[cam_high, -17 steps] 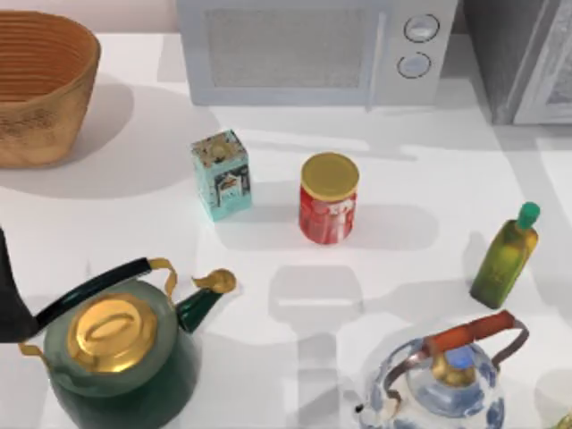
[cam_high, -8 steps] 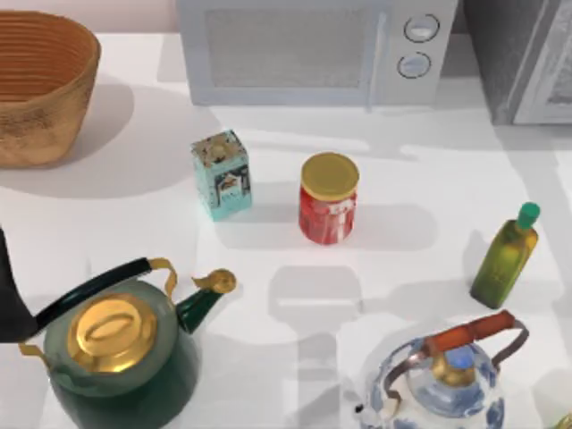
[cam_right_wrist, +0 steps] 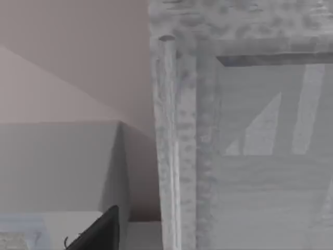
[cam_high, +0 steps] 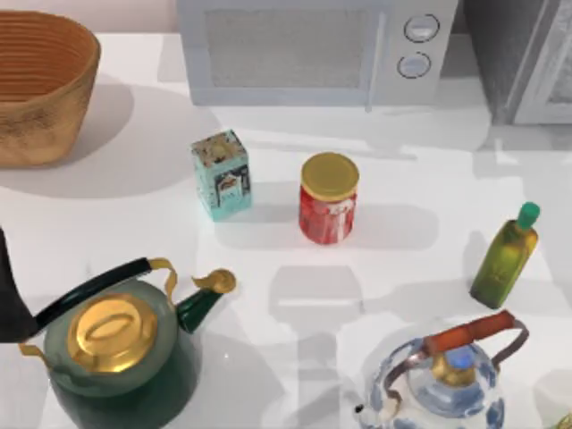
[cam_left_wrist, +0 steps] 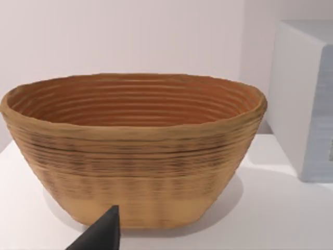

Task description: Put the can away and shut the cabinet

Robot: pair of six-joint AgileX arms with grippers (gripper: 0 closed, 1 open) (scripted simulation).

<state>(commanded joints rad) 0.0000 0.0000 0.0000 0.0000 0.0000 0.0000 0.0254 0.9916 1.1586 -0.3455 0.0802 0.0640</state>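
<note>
The can (cam_high: 328, 197) stood untouched mid-table, well apart from the cabinet (cam_high: 518, 58) at far right; neither pincer's grip could be told.

A dark part of the left arm (cam_high: 11, 304) sits at the table's left edge.

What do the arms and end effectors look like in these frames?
Little is visible. The left arm is a dark, nearly black, curved shape at the top view's left edge. Each wrist view shows one matte black, pointed finger tip: left end effector, right end effector. No cables or markings visible.
</note>
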